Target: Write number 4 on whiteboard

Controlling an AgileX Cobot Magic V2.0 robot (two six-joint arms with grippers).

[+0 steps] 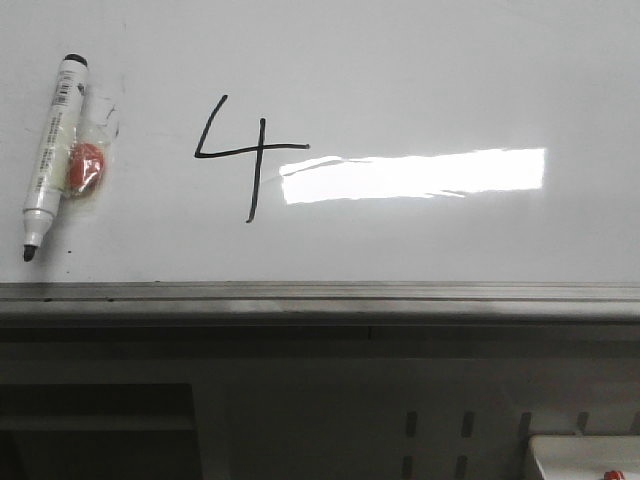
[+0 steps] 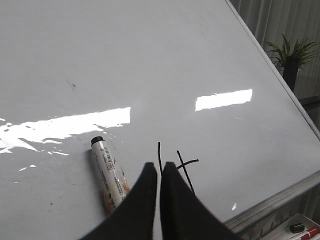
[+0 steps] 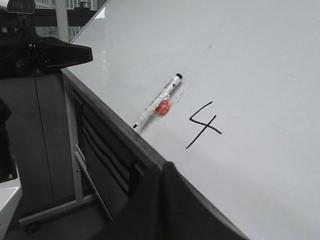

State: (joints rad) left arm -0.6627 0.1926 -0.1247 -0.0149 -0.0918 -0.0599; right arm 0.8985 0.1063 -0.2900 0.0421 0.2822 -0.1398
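the dark left gripper (image 2: pixel 159 172) and dark right gripper (image 3: pixel 164 172) are seen clenched and empty at the near edge, beyond which the thin black hand-drawn number 4 (image 1: pixel 245 155) is found on the glossy white whiteboard (image 1: pixel 400 70), right of a white black-capped marker (image 1: pixel 52 150).

A thin black hand-drawn open-top number 4 (image 1: pixel 243 152) stands in marker strokes on the large glossy white whiteboard (image 1: pixel 420 80), left of centre, its crossbar tip just short of a bright rectangular glare. The board's grey metal frame edge (image 1: pixel 320 295) runs along the near side, below the figure.
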